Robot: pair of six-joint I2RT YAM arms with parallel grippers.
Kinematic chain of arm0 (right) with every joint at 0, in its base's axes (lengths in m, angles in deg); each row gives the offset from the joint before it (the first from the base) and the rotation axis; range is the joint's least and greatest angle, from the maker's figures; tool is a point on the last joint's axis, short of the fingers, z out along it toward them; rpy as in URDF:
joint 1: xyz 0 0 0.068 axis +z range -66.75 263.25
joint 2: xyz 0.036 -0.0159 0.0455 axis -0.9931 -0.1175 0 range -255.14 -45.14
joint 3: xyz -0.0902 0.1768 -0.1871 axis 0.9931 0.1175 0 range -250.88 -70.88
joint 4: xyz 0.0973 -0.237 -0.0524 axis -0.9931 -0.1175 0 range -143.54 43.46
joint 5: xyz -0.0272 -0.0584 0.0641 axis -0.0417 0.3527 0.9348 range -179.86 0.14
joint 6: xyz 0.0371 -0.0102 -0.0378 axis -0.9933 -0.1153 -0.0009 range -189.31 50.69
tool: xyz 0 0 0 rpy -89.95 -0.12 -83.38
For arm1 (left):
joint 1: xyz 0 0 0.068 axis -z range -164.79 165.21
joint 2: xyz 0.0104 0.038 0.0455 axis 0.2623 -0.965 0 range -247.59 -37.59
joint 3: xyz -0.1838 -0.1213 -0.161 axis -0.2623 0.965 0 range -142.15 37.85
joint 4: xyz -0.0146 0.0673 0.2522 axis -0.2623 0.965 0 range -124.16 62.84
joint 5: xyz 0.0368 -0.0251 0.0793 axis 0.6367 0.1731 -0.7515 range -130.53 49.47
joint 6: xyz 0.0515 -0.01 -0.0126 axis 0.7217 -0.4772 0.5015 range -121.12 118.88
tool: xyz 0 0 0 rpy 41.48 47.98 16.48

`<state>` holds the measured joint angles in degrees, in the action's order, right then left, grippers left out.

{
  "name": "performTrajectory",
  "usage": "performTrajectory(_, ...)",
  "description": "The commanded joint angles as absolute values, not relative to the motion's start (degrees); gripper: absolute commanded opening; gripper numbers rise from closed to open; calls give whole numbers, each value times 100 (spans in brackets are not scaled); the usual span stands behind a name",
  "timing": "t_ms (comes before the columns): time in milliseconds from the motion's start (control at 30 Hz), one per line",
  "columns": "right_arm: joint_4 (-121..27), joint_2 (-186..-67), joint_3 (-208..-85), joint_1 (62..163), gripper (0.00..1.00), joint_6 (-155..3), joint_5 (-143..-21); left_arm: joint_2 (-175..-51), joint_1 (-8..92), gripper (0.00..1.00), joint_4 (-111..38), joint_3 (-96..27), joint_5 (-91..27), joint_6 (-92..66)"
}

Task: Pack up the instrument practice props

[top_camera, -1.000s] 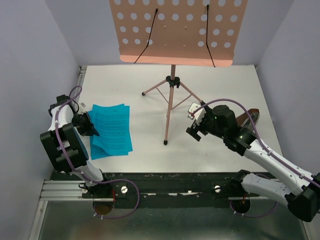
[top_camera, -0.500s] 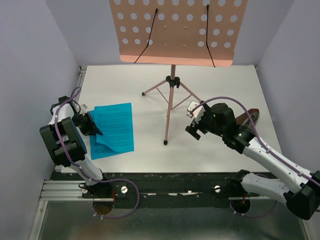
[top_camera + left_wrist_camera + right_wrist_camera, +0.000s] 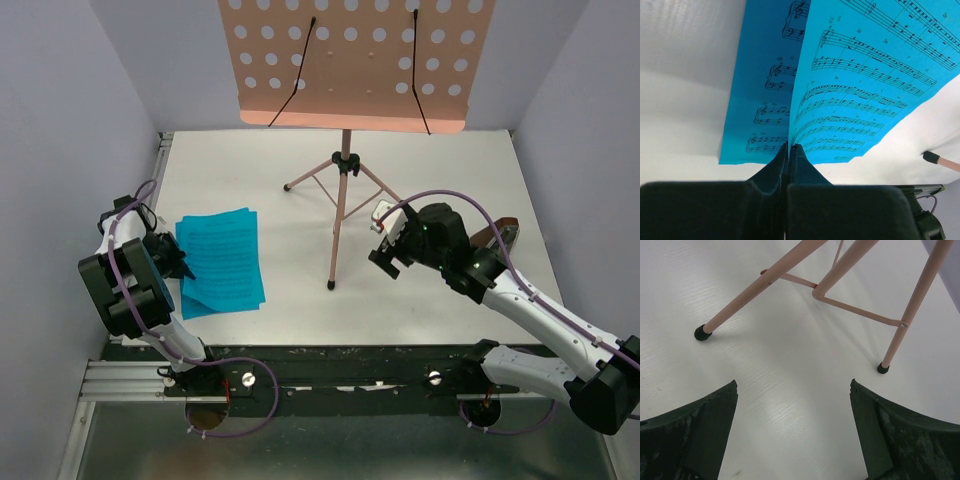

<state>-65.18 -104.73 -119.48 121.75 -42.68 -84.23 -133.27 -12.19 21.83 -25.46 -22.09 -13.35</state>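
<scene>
Top external, quick: where are the sheets?

Blue music sheets [image 3: 225, 258] lie on the desk [image 3: 450, 170], far left and overlapping, the top one bowed up at its left edge. They sit well apart from the music stand [image 3: 340, 215].

Left hand?

The left hand [image 3: 789, 147] is at the sheets' left edge. In the left wrist view its fingers are pressed together with the paper edge pinched between them. One printed sheet overlaps another just ahead of the tips.

Stand?

Salmon-pink tripod, upright mid-desk, all feet down. Its hole-dotted panel is up top, with two black retaining wires across it. The near leg's black foot lands between the sheets and the right arm.

Right hand?

The right hand [image 3: 793, 385] is spread wide with nothing in it. It hangs over bare desk just right of the near leg. In the right wrist view two legs and their braces are straight ahead, and the fingers touch none of them.

Anything else?

A small brown object [image 3: 507, 232] sits by the right wall, mostly hidden behind the right arm. Can't tell its shape.

Obstructions?

The tripod legs stand between the two hands.
</scene>
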Motion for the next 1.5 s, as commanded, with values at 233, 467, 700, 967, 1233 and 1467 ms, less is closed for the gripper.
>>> performTrajectory(233, -6641, -10438, -12115, 12148, 100, -4189, -8362, -13260, -1274, 28, 2297, -2526, -2751, -1396)
performTrajectory(467, -6886, -10420, -12255, 12017, 100, -4539, -8380, -12927, -1292, 72, 2464, -2579, -3296, -1334)
performTrajectory(700, -7414, -10280, -12581, 10727, 100, -6269, -7240, -12049, -1283, 79, 2115, -2614, -2667, -1097)
performTrajectory(967, -6748, -10718, -12572, 9495, 100, -7843, -5280, -10782, -1125, 91, -101, -2060, 6, -526)
performTrajectory(1233, -4948, -11807, -12827, 9230, 94, -9057, -3723, -10457, -1037, 89, -576, -2885, 2044, 326)
performTrajectory(1467, -3504, -12292, -13091, 9318, 79, -7797, -3624, -10746, -818, 89, -1471, -4282, 2969, -796)
